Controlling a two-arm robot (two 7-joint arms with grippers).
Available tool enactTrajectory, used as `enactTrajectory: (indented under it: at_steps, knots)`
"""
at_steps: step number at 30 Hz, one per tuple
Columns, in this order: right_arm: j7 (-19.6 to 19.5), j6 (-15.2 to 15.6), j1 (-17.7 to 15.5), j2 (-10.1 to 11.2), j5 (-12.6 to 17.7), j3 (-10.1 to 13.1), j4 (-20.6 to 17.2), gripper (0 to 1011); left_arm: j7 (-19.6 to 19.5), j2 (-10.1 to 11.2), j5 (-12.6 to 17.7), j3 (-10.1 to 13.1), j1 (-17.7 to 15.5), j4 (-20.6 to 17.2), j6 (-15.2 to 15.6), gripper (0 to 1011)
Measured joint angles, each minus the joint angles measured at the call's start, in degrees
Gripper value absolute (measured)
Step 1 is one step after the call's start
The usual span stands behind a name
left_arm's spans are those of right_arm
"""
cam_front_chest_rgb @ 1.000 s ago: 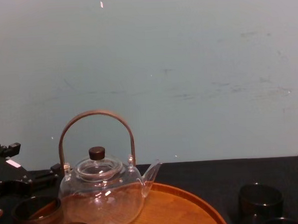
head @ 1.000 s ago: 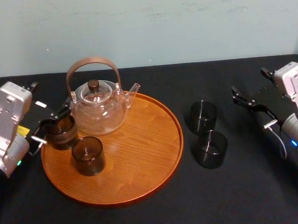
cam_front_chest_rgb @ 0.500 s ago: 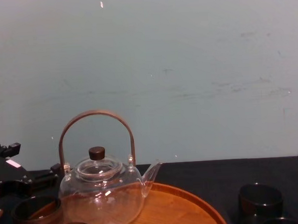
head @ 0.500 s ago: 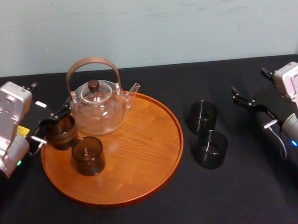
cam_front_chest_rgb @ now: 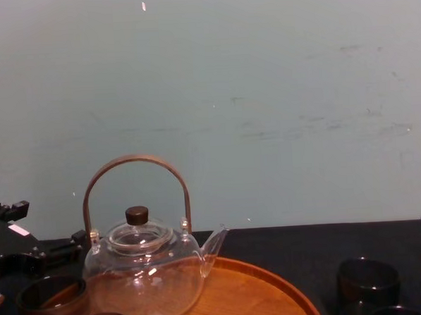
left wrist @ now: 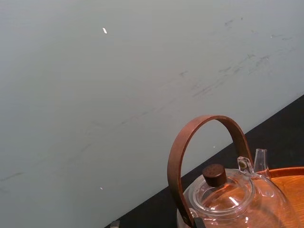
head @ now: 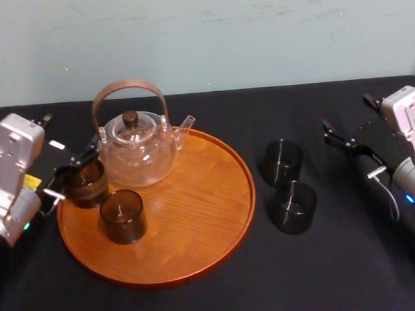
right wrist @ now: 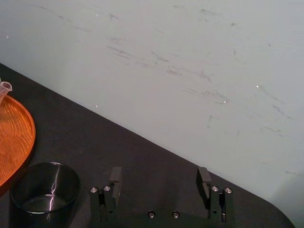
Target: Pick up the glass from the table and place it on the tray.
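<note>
Two dark glasses stand on the black table right of the tray (head: 218, 231): the farther glass (head: 283, 161) and the nearer glass (head: 294, 206). Two more stand on the tray's left part, a brown-banded glass (head: 86, 183) at the rim and a smoky glass (head: 122, 216) in front of it. My left gripper (head: 76, 168) is open, its fingers above and behind the brown-banded glass. My right gripper (head: 349, 149) is open at the table's right, apart from the dark glasses; its wrist view has the gripper (right wrist: 159, 178) beside a dark glass (right wrist: 45, 190).
A clear glass teapot (head: 138, 151) with a brown arched handle stands on the tray's back left, close to the left gripper. The chest view has the teapot (cam_front_chest_rgb: 143, 277), the tray rim (cam_front_chest_rgb: 281, 284) and a dark glass (cam_front_chest_rgb: 367, 280). A pale wall runs behind the table.
</note>
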Motion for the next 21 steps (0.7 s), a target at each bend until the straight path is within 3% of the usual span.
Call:
enactTrajectory:
  at_steps: [21]
  knots:
    - [0.0,0.0,0.0,0.0,0.0,0.0,0.0,1002,0.0,0.0,0.0,0.0,0.0,0.0,0.0,1001]
